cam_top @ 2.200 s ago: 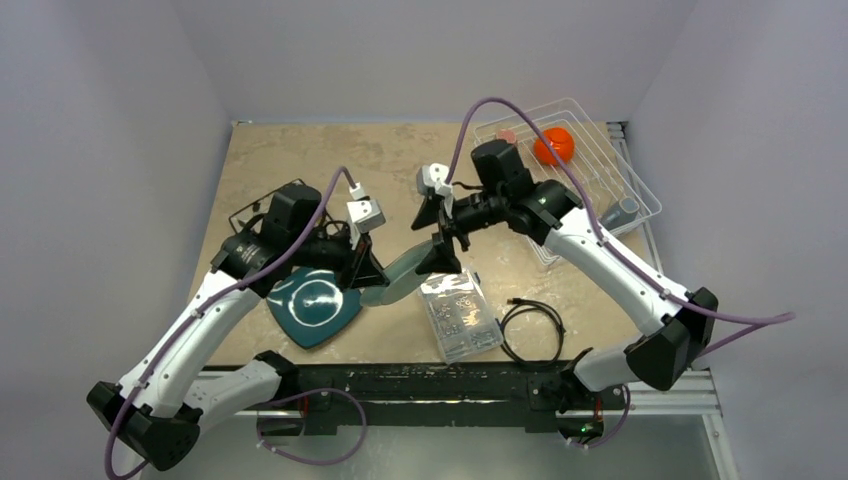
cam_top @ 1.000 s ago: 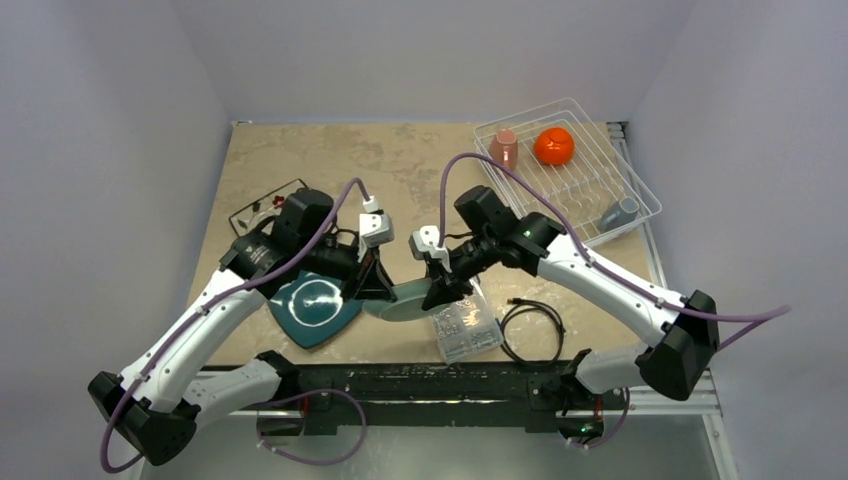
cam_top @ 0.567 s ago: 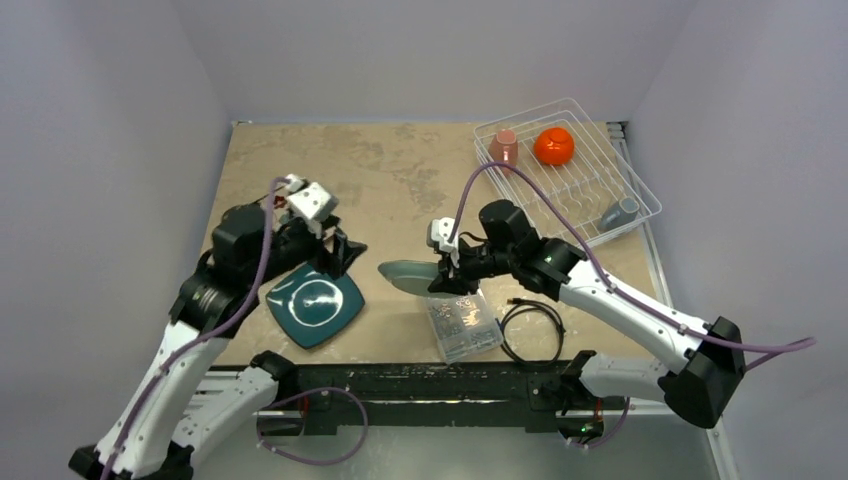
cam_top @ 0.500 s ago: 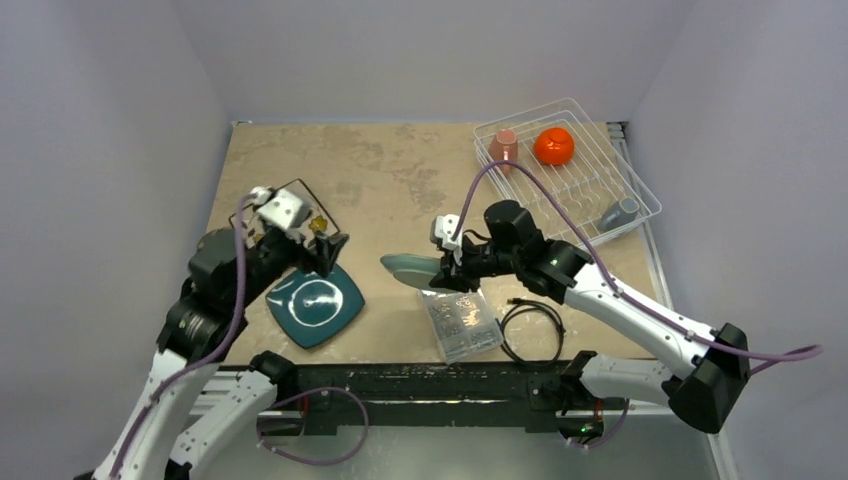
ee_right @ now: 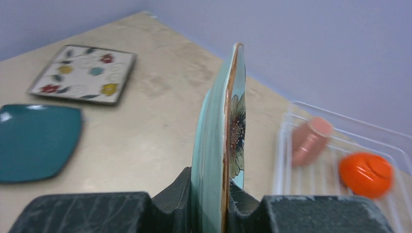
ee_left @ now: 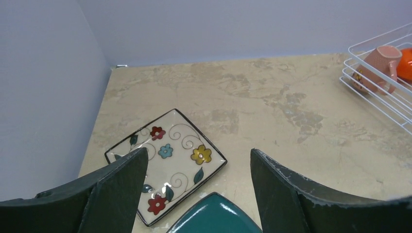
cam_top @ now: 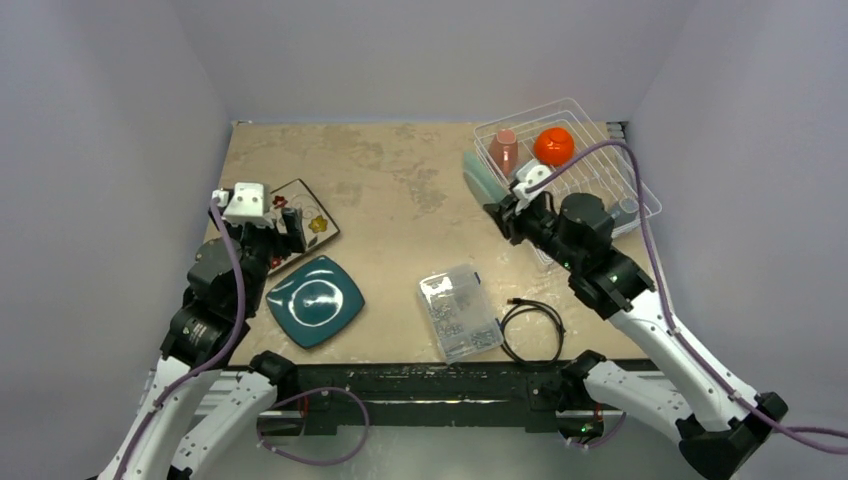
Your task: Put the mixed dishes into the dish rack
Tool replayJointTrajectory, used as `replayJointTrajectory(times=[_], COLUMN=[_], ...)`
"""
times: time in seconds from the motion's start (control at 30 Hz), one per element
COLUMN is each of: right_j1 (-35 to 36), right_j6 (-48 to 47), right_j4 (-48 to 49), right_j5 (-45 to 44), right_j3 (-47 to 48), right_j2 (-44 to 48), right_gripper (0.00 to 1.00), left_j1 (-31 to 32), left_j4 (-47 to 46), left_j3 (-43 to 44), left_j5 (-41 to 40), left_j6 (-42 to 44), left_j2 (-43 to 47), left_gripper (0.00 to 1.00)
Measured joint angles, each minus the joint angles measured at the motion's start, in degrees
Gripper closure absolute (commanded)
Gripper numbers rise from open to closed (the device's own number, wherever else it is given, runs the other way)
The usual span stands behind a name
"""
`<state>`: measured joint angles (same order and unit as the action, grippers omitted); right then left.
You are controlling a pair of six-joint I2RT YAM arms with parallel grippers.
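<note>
Green, flowered round plate (ee_right: 217, 127) stands on edge, clamped in the right fingers (ee_right: 171, 194) beside the dish rack (cam_top: 592, 140); left fingers (ee_left: 112, 194) gape empty above the floral square plate (ee_left: 167, 160).

A white wire rectangular dish rack (cam_top: 598, 122) sits far right, holding a tilted pink cup (cam_top: 503, 150), an orange bowl (cam_top: 553, 146) beside it and a small grey mug (cam_top: 628, 206). A pale green round flowered plate (ee_right: 214, 131) stands on edge just left of the rack, clamped in the right gripper (ee_right: 210, 191). A dark teal square plate (cam_top: 315, 300) and a white floral square plate (ee_left: 167, 165) lie flat near left — corners close.
</note>
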<state>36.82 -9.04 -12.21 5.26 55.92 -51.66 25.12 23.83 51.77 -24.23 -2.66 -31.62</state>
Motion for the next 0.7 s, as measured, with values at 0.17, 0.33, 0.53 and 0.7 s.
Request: replayJointTrajectory(times=[0.17, 0.33, 0.53, 0.7], right_j1=[-10.47, -19.56, -29.40, -36.06], right_j6=[-0.37, -4.74, -10.32, -13.77], right_j4=[-1.07, -2.84, -6.49, -11.69], right_j5=[-7.87, -9.31, -3.87, 2.49], right_j3=[0.00, 1.60, 7.21, 14.67], right_j2=[2.40, 0.96, -6.93, -14.23], right_gripper=[1.00, 1.00, 1.00, 1.00], left_j1=[0.00, -0.04, -0.13, -0.26], left_j4=[1.51, 1.75, 2.16, 2.38], left_j3=[0.15, 1.20, 1.46, 1.49], left_j5=[1.55, 5.40, 9.29, 11.91], left_j6=[-1.36, -2.91, -4.72, -6.23], left_j2=[-0.57, -0.61, 0.04, 1.22], left_gripper=[0.25, 0.26, 0.27, 0.27])
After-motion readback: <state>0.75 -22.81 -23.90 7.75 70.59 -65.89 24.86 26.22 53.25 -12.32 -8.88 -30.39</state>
